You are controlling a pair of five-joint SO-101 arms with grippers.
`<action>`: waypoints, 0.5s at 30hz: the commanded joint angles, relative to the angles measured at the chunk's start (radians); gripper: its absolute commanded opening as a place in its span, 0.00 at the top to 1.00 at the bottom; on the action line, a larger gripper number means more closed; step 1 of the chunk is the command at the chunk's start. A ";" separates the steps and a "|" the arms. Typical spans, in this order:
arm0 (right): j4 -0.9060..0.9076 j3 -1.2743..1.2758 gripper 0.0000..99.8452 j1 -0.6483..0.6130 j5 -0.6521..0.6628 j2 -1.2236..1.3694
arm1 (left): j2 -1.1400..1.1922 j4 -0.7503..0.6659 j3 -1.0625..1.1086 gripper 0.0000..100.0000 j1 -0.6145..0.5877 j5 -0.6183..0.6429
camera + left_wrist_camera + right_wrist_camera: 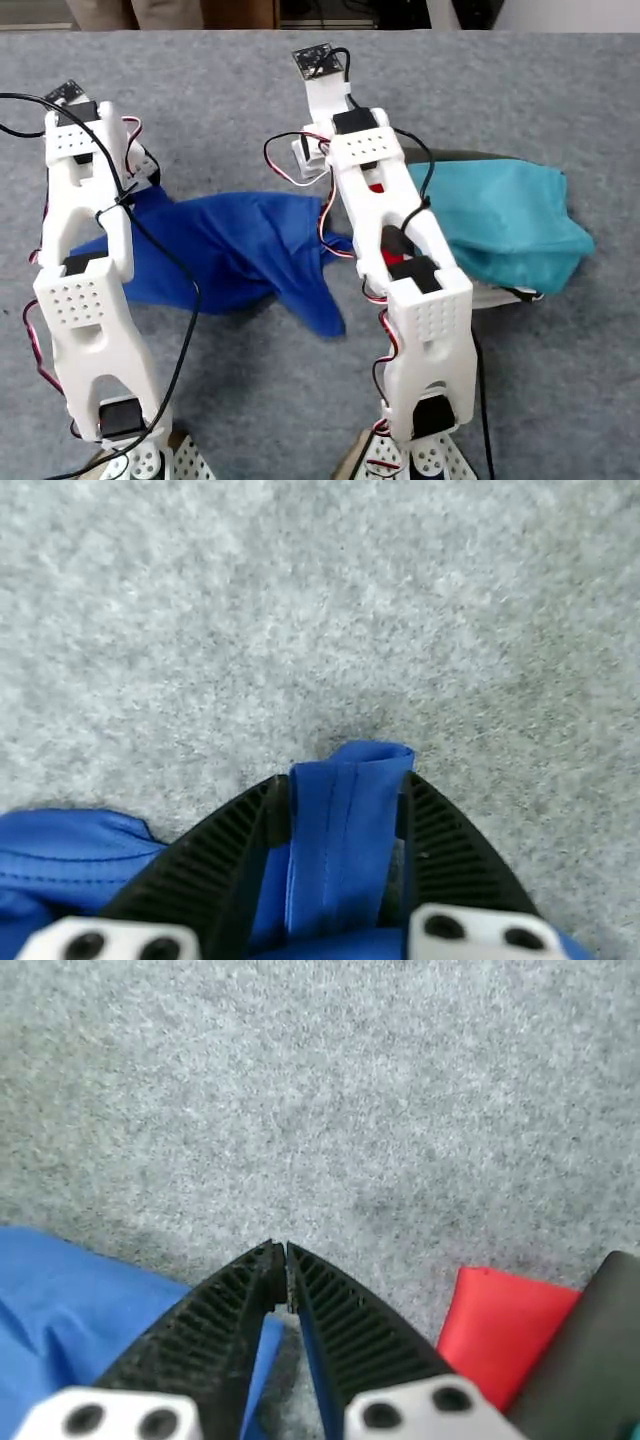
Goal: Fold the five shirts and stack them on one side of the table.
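One table: grey, felt-like surface (560, 110) that carries both arms and all the cloth; its far edge runs across the top of the high view
Two arms: white, with their bases side by side at the near edge; the left arm (85, 290) stretches toward the far left corner, and the right arm (400, 240) runs up the middle toward the far edge
Largest cloth: the blue shirt (240, 250) lies unfolded and rumpled between the two arms, left of the table's middle; one pointed flap reaches toward the near edge, and each end passes under an arm
Top of the pile: the teal shirt (505, 220) lies folded on the right side of the table, just beside the right arm
Under it: pale layers (500, 295) peek out along the side facing the near edge; how many cannot be told
Beside the right wrist: the red shirt (495, 1325) shows a folded edge on the surface, touching a black cloth (590, 1360)
Left end effector: the left gripper (345, 778) is open around a hemmed fold of the blue shirt, which sticks out past its black ribbed jaws above the grey surface
Right end effector: the right gripper (281, 1252) has its tips pressed together, with nothing caught between the jaws
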 commanded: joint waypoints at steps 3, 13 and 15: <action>-0.017 0.001 1.00 0.001 -0.011 -0.004 | -0.013 0.006 -0.012 0.81 0.003 -0.074; -0.017 0.001 1.00 0.001 -0.011 -0.004 | 0.082 0.006 -0.023 0.81 0.003 -0.272; -0.017 0.001 1.00 0.001 -0.011 -0.004 | 0.104 0.006 -0.021 0.81 0.002 -0.285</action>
